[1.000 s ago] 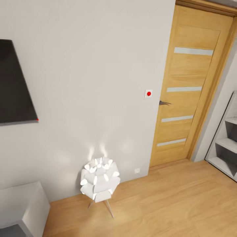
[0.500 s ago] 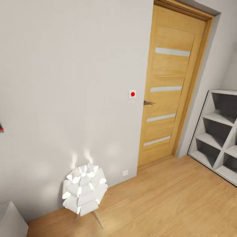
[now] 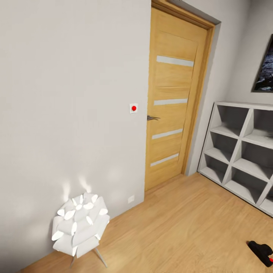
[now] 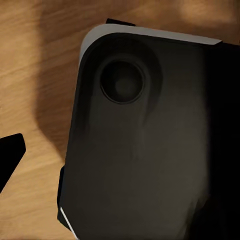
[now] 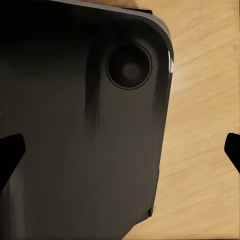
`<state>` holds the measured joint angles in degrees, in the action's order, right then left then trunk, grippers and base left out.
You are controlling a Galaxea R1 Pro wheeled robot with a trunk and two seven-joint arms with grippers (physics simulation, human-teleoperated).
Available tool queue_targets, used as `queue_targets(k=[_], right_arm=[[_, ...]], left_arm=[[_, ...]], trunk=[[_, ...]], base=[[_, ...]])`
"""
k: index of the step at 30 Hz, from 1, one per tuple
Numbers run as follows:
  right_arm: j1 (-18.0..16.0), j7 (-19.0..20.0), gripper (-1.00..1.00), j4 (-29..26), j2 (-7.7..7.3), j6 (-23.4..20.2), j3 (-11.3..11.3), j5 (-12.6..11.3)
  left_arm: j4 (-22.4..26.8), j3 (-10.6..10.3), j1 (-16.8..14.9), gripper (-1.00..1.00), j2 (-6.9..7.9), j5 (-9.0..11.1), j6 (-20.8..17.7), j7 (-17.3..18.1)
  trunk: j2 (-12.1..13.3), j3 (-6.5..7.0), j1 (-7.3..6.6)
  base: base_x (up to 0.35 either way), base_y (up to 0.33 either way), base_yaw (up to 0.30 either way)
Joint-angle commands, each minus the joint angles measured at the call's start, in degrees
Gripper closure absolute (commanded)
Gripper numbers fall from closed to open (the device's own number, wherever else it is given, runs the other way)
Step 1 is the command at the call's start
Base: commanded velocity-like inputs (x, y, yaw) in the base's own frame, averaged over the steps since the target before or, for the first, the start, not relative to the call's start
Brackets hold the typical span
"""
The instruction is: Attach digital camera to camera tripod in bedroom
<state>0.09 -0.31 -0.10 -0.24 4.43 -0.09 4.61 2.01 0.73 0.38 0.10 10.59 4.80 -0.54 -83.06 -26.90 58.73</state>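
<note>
From the head camera, the bedroom's wooden door (image 3: 172,98) stands shut in a pale grey wall (image 3: 68,94), four frosted strips across its panel and a dark handle (image 3: 152,118) at its wall-side edge. Just beside that handle, on the wall, sits a small white switch plate with a red dot (image 3: 133,108). Further along the wall from the door, down at floor level, a white petal-shaped lamp (image 3: 79,224) glows on thin metal legs, a wall socket (image 3: 131,198) between lamp and door. On the door's other side, a white cubby shelf unit (image 3: 240,149) lines the adjoining wall beneath a dark framed picture (image 3: 264,66). Well out from the door, on the light wood floor (image 3: 182,227) in front of the shelf unit, lies a small black object with a red dot (image 3: 261,251) (apparently the digital camera, though it is too small and too close to the frame edge to be sure).

The left wrist camera looks down on a dark, round-cornered robot body panel (image 4: 145,140) with a circular recess, wood floor beside it; one black fingertip (image 4: 10,152) juts in at the frame edge, so the state of the left jaws cannot be told.

The right wrist camera shows the same kind of dark panel (image 5: 85,120) over wood floor, with the right gripper (image 5: 120,150) fingertips (image 5: 10,150) set wide apart at opposite frame edges, released and grasping nothing.
</note>
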Motion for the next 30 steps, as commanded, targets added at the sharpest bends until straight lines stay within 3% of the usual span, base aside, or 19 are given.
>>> queue_targets(k=[1,10,15,30], right_arm=[[0.0,0.0,-1.0,-0.1,-0.01,0.1,-0.1,0.5],[0.0,-0.4,-1.0,-3.1,0.17,-1.1,-0.1,0.6],[0.0,-1.3,-1.0,-4.0,0.11,-1.9,0.1,0.7],[0.0,-0.7,-1.0,-4.0,-0.24,-1.9,0.3,0.5]], left_arm=[[0.1,0.1,0.0,-1.0,0.03,1.2,0.0,-0.1],[0.2,0.4,0.0,-1.0,0.84,11.7,-0.2,0.0],[0.2,0.2,0.1,-1.0,0.94,15.5,0.3,0.0],[0.2,-0.2,0.1,-1.0,0.79,15.9,0.5,0.0]], trunk=[[0.0,-0.03,0.0],[0.0,-0.03,0.0],[0.0,-0.03,0.0],[0.0,-0.03,0.0]], base=[[0.019,0.0,-0.287],[0.092,0.0,-0.287],[0.072,0.0,-0.287],[0.005,0.0,-0.287]])
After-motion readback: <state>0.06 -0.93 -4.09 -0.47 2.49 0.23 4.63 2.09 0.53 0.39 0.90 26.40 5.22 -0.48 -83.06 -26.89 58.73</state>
